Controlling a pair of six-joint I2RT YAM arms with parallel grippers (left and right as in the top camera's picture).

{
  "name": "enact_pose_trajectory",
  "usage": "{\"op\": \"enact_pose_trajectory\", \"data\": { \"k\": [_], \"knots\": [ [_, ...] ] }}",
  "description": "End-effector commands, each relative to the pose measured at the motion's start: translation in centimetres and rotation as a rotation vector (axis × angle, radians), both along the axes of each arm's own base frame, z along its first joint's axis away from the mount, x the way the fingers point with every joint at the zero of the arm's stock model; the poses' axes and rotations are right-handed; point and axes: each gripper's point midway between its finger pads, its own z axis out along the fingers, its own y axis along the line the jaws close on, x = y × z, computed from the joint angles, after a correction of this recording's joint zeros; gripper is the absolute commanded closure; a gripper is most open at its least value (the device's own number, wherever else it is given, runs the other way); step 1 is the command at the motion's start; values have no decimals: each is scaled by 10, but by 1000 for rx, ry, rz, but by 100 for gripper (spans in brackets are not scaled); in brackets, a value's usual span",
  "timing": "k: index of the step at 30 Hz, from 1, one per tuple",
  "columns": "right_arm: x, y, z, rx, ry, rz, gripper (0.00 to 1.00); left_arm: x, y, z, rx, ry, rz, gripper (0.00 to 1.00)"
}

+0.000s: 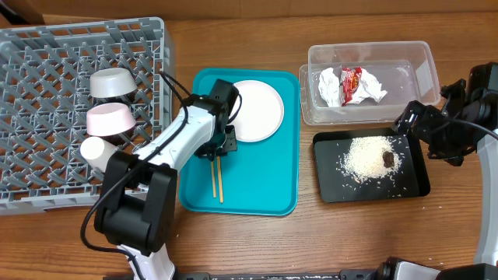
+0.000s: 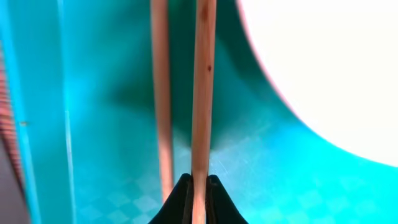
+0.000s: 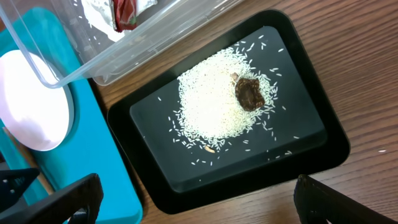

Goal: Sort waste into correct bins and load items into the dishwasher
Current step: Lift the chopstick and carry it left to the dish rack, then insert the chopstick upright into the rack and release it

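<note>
Your left hand (image 2: 198, 199) was closed on one wooden chopstick (image 2: 203, 93), a fingertip pressed against each side of it. That stick's long axis ran straight ahead of the hand, and the overhead view showed it carrying on behind the hand too, so you held it partway along, not at an end. The second chopstick (image 2: 161, 93) lay just beside it on the hand's left, parallel and outside the grip. You had one of the pair, not both. Whether the held stick was raised off the teal tray (image 1: 257, 194) I could not tell.

Ahead and to the hand's right sat the white plate (image 2: 336, 62), close to the sticks but not touching them. Out past the tray's rim on the hand's left stood the grey dish rack (image 1: 47, 93), already holding the bowls and the cup. My judgement was that the carry had to swing left, with the stick's tail kept clear of its neighbour.

Well apart on the surface, your right hand (image 3: 199, 205) hung with its fingers spread wide and nothing between them. Just ahead of it was the black tray (image 3: 311, 155) with the rice (image 3: 211, 106). The left arm was plainly the nearer one to both chopsticks.
</note>
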Motion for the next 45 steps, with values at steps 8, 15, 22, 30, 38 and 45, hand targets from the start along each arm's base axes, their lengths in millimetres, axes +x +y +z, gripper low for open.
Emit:
{"op": "enact_pose_trajectory", "data": {
  "k": [8,15,22,30,38,45],
  "knots": [
    [1,1,6,-3,-22,6,0,12,4,40,5,-85,-18,96],
    [1,1,6,-3,-22,6,0,12,8,57,-4,-96,-25,96],
    [1,1,6,-3,-22,6,0,40,35,145,33,-300,-38,96],
    [1,1,6,-3,-22,6,0,62,114,182,117,-387,27,96],
    [1,1,6,-3,-22,6,0,78,165,166,146,-383,118,96],
    [1,1,6,-3,-22,6,0,73,166,118,153,-223,97,90]
  ]
}}
